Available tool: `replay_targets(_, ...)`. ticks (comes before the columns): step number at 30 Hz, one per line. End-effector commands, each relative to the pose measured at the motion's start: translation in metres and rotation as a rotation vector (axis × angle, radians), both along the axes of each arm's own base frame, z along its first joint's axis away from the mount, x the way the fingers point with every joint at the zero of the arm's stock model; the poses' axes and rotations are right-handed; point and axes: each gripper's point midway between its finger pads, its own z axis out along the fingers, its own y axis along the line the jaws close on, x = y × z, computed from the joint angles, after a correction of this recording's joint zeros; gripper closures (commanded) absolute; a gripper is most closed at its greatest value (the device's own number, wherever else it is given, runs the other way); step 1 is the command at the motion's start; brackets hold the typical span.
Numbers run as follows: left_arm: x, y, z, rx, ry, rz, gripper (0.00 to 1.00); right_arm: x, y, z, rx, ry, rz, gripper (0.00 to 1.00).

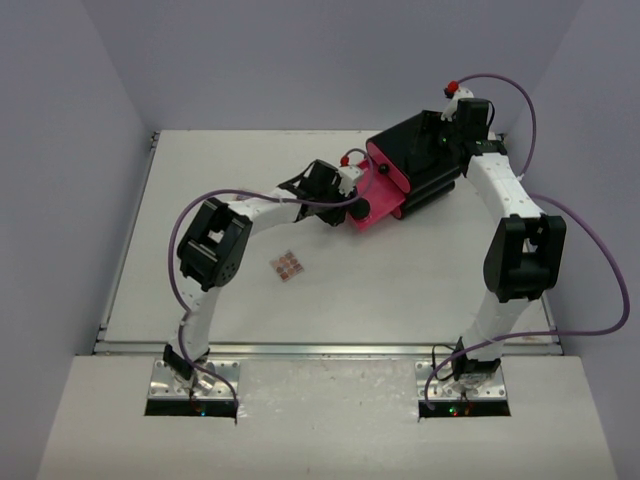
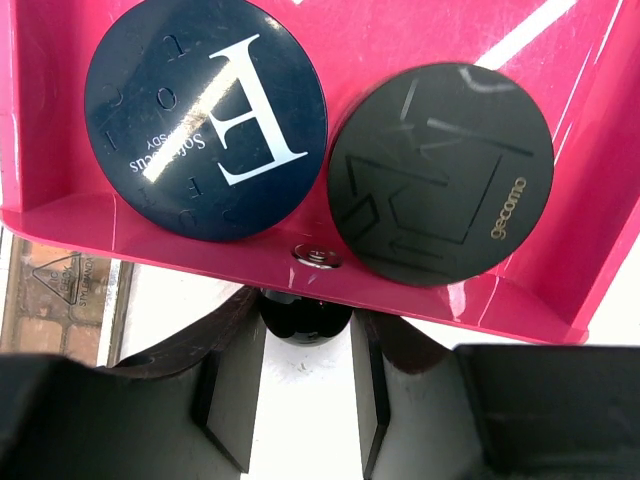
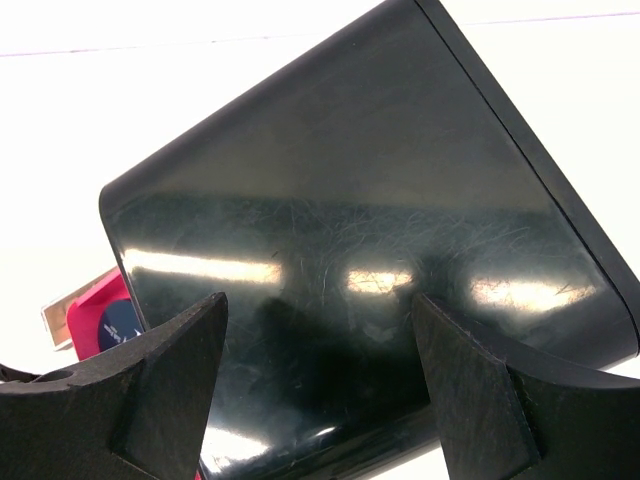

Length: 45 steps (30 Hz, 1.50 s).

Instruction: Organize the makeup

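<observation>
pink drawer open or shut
Open. The pink plastic drawer sticks out of the glossy black box, left jaws on its small black knob, and the round dark-blue jar and round black compact lie visible inside.

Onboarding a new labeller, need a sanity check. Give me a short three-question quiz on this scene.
1. True or false: the pink drawer holds two round cosmetics.
2. The eyeshadow palette lies: A in the drawer, B on the bare table, C stacked on another palette.
3. Fill in: the left gripper is closed on the drawer's ___.
Key: 1 true, the dark-blue jar and the black compact. 2 B. 3 knob.
</observation>
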Motion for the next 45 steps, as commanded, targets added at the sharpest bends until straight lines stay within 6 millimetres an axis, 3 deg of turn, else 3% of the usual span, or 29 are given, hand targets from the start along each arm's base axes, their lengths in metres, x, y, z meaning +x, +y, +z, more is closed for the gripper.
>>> replay_targets(1, 0.028, -0.021, 0.043, -0.065, -0.121, -0.016, 0.92, -0.023, -0.005, -0.033, -0.009, 0.14, -0.016, 0.23)
replay_targets(10, 0.04, -0.034, 0.087, -0.098, -0.164, -0.042, 0.93, -0.022, -0.002, -0.042, -0.008, 0.171, 0.01, 0.24)
replay_targets(14, 0.042, -0.041, 0.096, -0.105, -0.178, -0.054, 0.93, -0.022, -0.002, -0.045, -0.015, 0.176, 0.017, 0.24)
replay_targets(21, 0.069, -0.067, 0.089, -0.131, -0.199, -0.045, 0.93, -0.024, 0.0, -0.05, -0.007, 0.186, 0.028, 0.24)
replay_targets(30, 0.084, -0.106, 0.089, -0.181, -0.247, -0.056, 0.87, -0.026, 0.002, -0.061, 0.002, 0.207, 0.034, 0.24)
replay_targets(36, 0.1, -0.12, 0.082, -0.243, -0.277, -0.006, 0.67, -0.028, 0.001, -0.063, 0.001, 0.208, 0.031, 0.24)
replay_targets(41, 0.104, -0.129, 0.076, -0.283, -0.269, 0.024, 0.58, -0.029, 0.002, -0.064, 0.001, 0.211, 0.033, 0.24)
replay_targets(45, 0.102, -0.135, 0.069, -0.303, -0.25, 0.026, 0.36, -0.028, 0.003, -0.064, 0.005, 0.209, 0.035, 0.24)
